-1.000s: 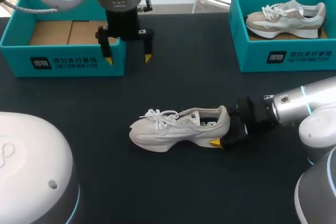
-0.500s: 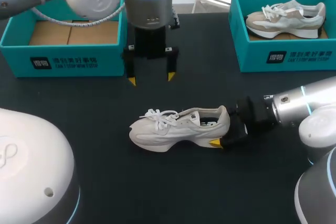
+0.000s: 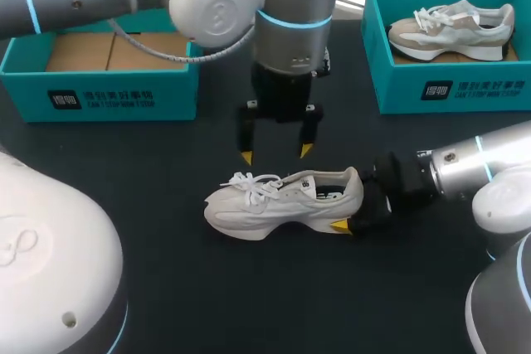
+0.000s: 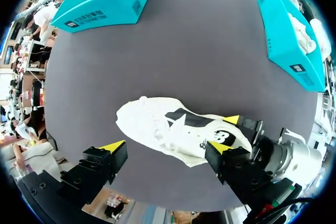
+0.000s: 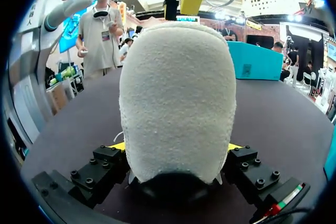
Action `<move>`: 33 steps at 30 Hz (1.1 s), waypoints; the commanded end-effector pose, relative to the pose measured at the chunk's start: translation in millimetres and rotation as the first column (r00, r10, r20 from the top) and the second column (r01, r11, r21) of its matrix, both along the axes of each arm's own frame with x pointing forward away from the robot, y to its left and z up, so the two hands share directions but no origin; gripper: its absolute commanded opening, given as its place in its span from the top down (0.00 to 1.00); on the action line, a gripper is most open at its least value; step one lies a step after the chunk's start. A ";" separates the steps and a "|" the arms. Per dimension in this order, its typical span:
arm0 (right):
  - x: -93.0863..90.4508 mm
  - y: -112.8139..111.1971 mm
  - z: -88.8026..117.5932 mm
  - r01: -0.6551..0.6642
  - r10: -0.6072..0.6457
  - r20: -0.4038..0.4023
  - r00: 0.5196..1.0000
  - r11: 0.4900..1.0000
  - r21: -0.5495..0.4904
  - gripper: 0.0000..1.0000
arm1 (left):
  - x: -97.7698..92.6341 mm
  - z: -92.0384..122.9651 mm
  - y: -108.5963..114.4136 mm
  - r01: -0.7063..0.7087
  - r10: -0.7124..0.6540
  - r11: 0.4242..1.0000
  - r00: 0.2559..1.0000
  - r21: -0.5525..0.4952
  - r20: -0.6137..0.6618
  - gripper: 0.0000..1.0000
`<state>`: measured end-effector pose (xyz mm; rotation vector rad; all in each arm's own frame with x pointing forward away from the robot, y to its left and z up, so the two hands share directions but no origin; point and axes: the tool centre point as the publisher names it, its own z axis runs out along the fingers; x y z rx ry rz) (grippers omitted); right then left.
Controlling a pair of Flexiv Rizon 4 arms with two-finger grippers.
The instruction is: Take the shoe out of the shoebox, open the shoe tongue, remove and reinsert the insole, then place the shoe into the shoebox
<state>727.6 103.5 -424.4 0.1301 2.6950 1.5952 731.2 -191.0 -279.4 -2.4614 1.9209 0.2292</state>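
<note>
A white lace-up shoe (image 3: 282,201) lies on its sole in the middle of the black table, toe to the left. My right gripper (image 3: 353,202) comes in from the right and is shut on the shoe's heel (image 5: 176,93), one finger on each side. My left gripper (image 3: 275,153) hangs open just behind and above the shoe's laces, fingers pointing down, holding nothing. In the left wrist view the shoe (image 4: 173,129) lies below and ahead of the left gripper (image 4: 167,147), with a right fingertip (image 4: 232,120) at the heel.
A teal shoebox (image 3: 99,97) with a bare cardboard floor stands at the back left. A second teal shoebox (image 3: 448,93) at the back right holds a grey and beige shoe (image 3: 452,29). The left arm's big joints crowd the back middle above the table.
My left arm has swung from the front of the left shoebox rightwards and nearer, ending over the shoe, fingers still open. The right gripper and the shoe have not moved.
</note>
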 end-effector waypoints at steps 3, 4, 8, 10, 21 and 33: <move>0.6 2.0 0.6 0.001 -0.001 -0.001 1.000 1.000 -0.006 1.00 | -1.3 -21.0 -27.8 0.002 -0.001 0.999 1.000 0.053 -0.027 0.00; 0.6 2.0 0.6 0.001 -0.001 -0.001 1.000 1.000 -0.006 1.00 | -3.0 -22.0 -30.3 0.007 -0.005 0.999 0.999 0.054 -0.039 0.00; 0.6 2.0 0.6 0.001 -0.001 -0.001 1.000 1.000 -0.006 1.00 | -12.4 -27.6 -37.3 0.032 -0.029 0.997 0.999 0.064 -0.042 0.00; 0.6 2.0 0.6 0.001 -0.001 -0.001 1.000 1.000 -0.006 1.00 | -17.4 -31.5 -41.6 0.048 -0.045 0.996 0.998 0.072 -0.042 0.00; 0.6 2.0 0.6 0.001 -0.001 -0.001 1.000 1.000 -0.006 1.00 | -29.6 -59.2 -50.3 0.083 -0.076 0.988 0.995 0.131 -0.058 0.00; 0.6 2.0 0.6 0.001 -0.001 -0.001 1.000 1.000 -0.006 1.00 | -22.4 -78.3 -31.6 0.066 -0.061 0.975 0.998 0.212 -0.030 0.00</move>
